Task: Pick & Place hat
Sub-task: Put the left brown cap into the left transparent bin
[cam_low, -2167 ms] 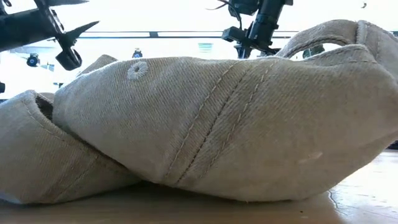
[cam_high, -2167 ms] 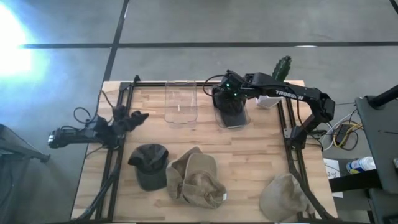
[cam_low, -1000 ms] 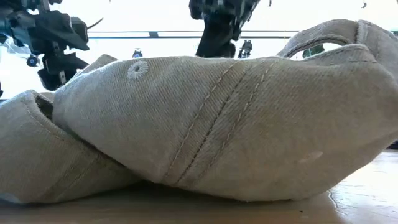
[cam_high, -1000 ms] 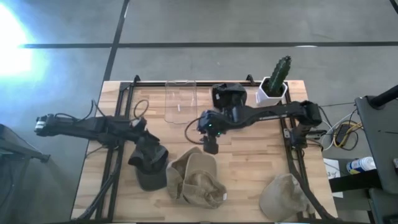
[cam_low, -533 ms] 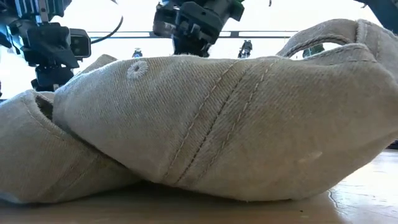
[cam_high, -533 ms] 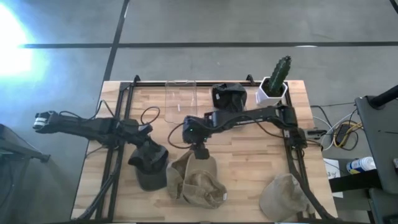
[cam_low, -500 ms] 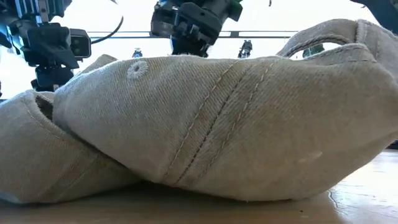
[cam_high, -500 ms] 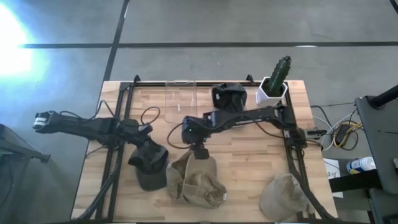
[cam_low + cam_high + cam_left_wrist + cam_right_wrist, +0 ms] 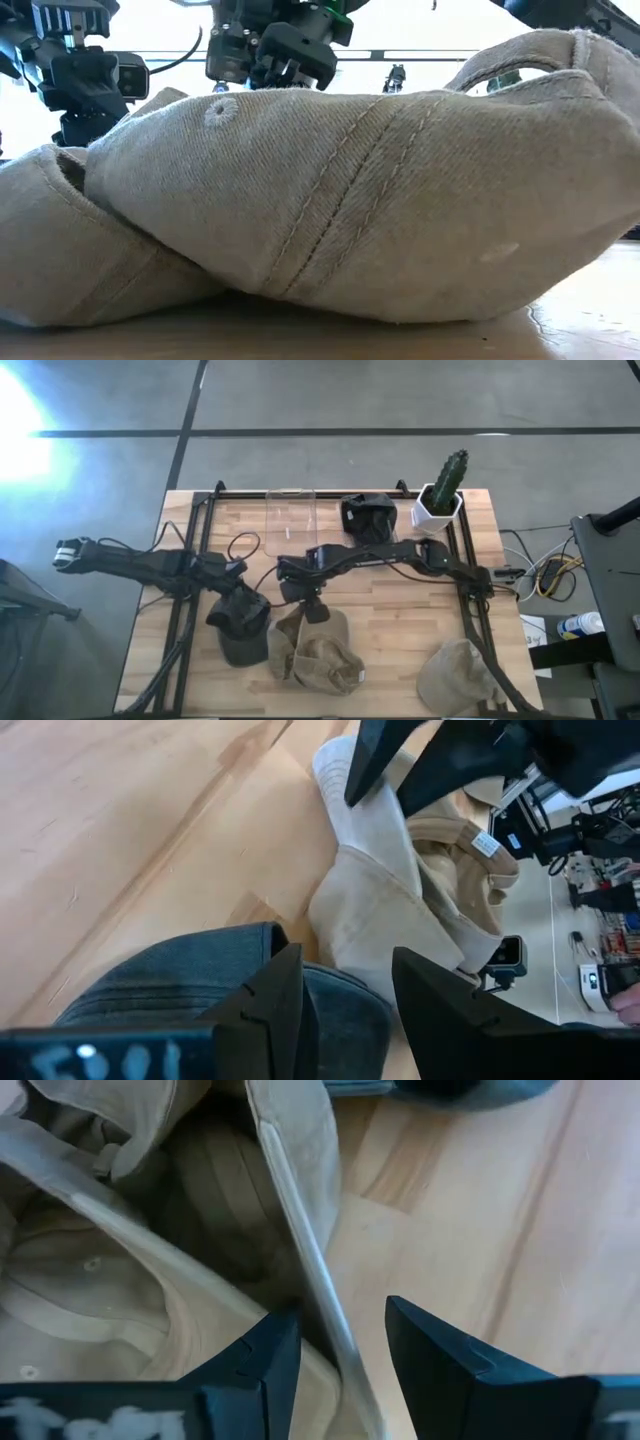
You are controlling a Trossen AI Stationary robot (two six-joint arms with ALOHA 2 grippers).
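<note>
A dark grey cap (image 9: 240, 642) lies flat on the table, left of a heap of tan hats (image 9: 322, 655) that fills the low view (image 9: 350, 200). My left gripper (image 9: 243, 606) is open over the dark cap's far part (image 9: 190, 985). My right gripper (image 9: 313, 610) reaches across from the right and is open at the tan heap's far edge. In the right wrist view its fingers (image 9: 340, 1312) stand on either side of a tan brim edge (image 9: 300, 1250). In the low view both grippers (image 9: 290, 55) (image 9: 85, 85) sit low behind the tan hat. My left gripper comes at the dark cap from above with one finger (image 9: 285, 1010) over its crown; I cannot tell whether it touches. My right gripper points down with the tan brim's edge running between its open fingers (image 9: 260, 1370); I cannot tell whether it touches either.
A black hat sits in a clear bin (image 9: 368, 520) at the far edge, beside an empty clear bin (image 9: 290, 525). A cactus in a white pot (image 9: 442, 495) stands far right. Another tan hat (image 9: 455, 675) lies near right. Black rails (image 9: 190, 590) run along both table sides.
My right gripper has moved from the black hat at the far edge toward the left and near edges and come down to the tan heap's far edge. My left gripper has come down over the dark cap. The black hat has shifted toward the far edge; the other hats have stayed where they were.
</note>
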